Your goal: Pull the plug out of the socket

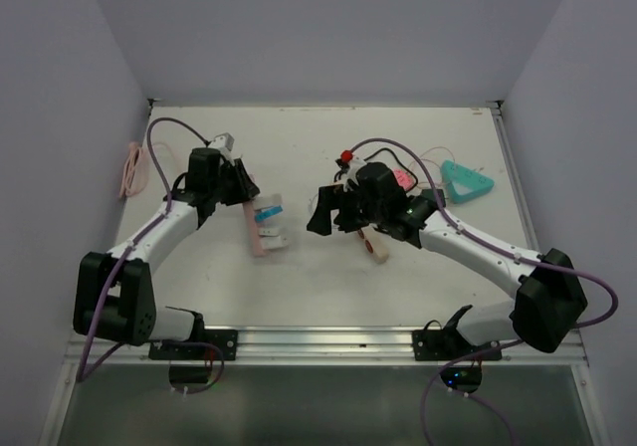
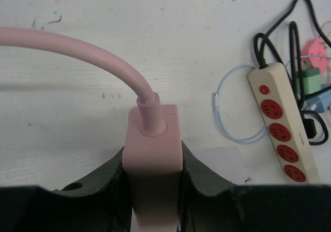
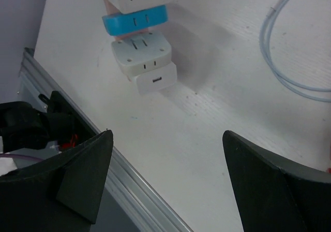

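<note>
A pink power strip is held up off the table with a blue plug and white plugs stuck in it. My left gripper is shut on the strip's cable end; in the left wrist view the pink strip sits clamped between the jaws of the left gripper, its pink cable curving away. My right gripper is open and empty, to the right of the strip and apart from it. The right wrist view shows the right gripper wide open, with the blue plug and white plugs beyond it.
A beige power strip with red sockets and black cables lies under the right arm. A pale blue cable loop lies near it. A teal triangle sits at the back right. The table's metal front rail is well away from the right gripper.
</note>
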Robot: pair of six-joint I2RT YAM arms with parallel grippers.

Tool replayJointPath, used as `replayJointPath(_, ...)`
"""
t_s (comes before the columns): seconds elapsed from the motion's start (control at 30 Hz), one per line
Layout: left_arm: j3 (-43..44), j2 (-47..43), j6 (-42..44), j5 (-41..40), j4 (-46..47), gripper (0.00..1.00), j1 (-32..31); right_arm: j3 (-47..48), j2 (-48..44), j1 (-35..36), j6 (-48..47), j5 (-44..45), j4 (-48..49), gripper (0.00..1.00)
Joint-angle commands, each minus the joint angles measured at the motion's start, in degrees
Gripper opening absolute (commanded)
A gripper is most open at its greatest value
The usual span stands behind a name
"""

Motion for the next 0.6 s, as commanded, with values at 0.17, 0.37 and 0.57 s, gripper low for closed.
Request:
replayJointPath(0.17,-4.69,-12.49,7.02,10.13,16.17,0.0,-3.33,10.47,5.53,1.77,3.08,-4.38,0.41,0.98)
replayJointPath(0.37,-6.63,-18.57,9.92,11.19,16.7,0.0,-5.71,16.01,10.45,2.92,2.29,-3.85,-1.62,0.99)
replayJointPath(0.57,-7.51,-21.91,11.15,11.36,15.38,0.0,-7.38,20.66,13.45,4.41,1.32,-3.33,-2.67,0.99)
